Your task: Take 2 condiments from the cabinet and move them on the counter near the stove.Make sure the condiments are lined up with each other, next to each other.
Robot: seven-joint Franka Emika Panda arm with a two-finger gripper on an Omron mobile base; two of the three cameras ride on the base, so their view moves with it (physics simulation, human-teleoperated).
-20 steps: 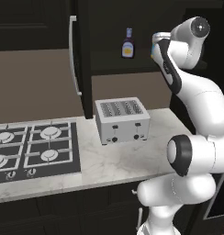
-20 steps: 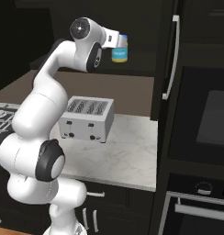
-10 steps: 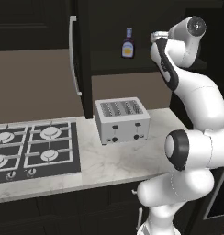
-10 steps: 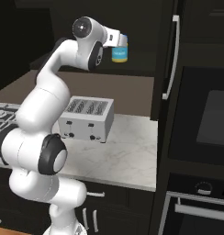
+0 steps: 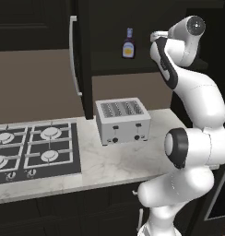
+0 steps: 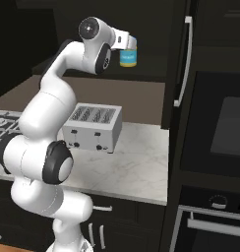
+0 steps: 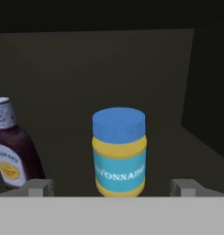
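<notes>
We are pushing in: over the last second the arm has stretched a little further up and forward, carrying the gripper (image 7: 112, 187) deeper toward the open cabinet (image 5: 146, 20), while the jar and the bottle sit exactly where they were. That tells us the reach for the first condiment is closing, though nothing is lifted yet and the surface (image 5: 119, 161) near the stove (image 5: 33, 147) carries no condiment so far, just the toaster (image 5: 122, 120) beside the burners. From the hand view, the jaws are spread wide, one fingertip low on the left and one low on the right, and the jar (image 7: 119, 152) with its blue lid stands upright on the cabinet shelf squarely between them, a little ahead of the tips, not yet touched as far as we can tell. The dark bottle (image 7: 12, 151) stands upright too, off to the left, outside the left fingertip and apart from the jar. In the right base view the jar (image 6: 128, 56) sits just past the end of the hand. We judge a short straight advance should bring the fingers alongside the banded body, then a squeeze.
</notes>
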